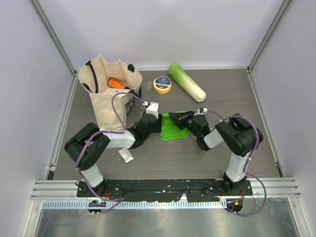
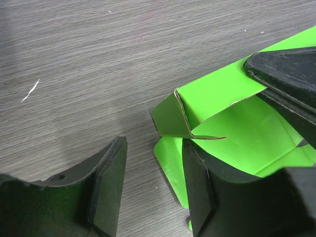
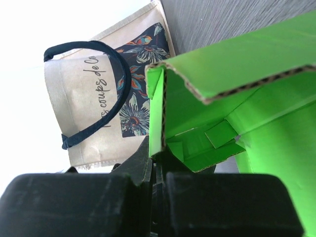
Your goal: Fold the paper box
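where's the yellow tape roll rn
In the top view, the yellow tape roll lies toward the back of the table, between the tote bag and the cabbage.

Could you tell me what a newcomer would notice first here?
The bright green paper box in the middle catches the eye, with the right gripper shut on one edge and the left gripper open at the opposite side. Behind it are a cream tote bag, a yellow tape roll and a pale cabbage.
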{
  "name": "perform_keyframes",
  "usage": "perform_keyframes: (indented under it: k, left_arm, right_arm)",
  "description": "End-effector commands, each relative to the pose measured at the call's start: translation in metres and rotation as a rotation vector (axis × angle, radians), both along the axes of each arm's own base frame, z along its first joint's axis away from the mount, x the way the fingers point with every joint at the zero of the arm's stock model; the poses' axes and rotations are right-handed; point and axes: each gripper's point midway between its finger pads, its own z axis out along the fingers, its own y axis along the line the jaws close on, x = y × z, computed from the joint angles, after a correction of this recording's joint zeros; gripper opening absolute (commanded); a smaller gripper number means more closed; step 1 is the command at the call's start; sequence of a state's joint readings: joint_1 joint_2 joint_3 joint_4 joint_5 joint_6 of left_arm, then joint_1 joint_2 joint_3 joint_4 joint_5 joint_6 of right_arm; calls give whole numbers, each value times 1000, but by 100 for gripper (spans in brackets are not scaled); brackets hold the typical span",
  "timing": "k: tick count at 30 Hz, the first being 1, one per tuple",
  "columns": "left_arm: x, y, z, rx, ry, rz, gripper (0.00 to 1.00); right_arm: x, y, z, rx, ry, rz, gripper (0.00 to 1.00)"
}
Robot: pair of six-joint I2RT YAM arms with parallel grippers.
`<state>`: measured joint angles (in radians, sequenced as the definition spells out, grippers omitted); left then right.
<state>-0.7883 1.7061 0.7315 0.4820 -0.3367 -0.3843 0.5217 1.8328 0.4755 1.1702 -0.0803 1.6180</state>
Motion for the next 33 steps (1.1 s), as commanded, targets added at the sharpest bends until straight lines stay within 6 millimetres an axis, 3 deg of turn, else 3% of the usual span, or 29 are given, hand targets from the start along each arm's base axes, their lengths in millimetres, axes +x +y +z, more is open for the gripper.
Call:
perform_keyframes:
  k: [1,16,27,29,31,32,33]
  left_arm:
    - [22,-5,35,-63,-120,54,53]
    - [36,-13,41,-91,-146,89,52]
    - [50,2,23,40,-139,199,21]
    - [57,11,24,91,-150,289,15]
    - [56,35,14,197,-122,408,3]
    - [62,35,14,219,-120,459,0]
    - [53,49,0,287,-65,515,0]
  right_arm:
    - [-1,5,-19,-15,100,9,1]
    - [4,9,-23,10,175,4,1]
    - [2,11,-11,36,166,3,1]
    - [1,12,-9,47,172,2,1]
    - [0,15,-6,60,165,2,1]
    - [-2,20,-5,63,162,9,1]
    - [-3,22,-2,68,159,12,1]
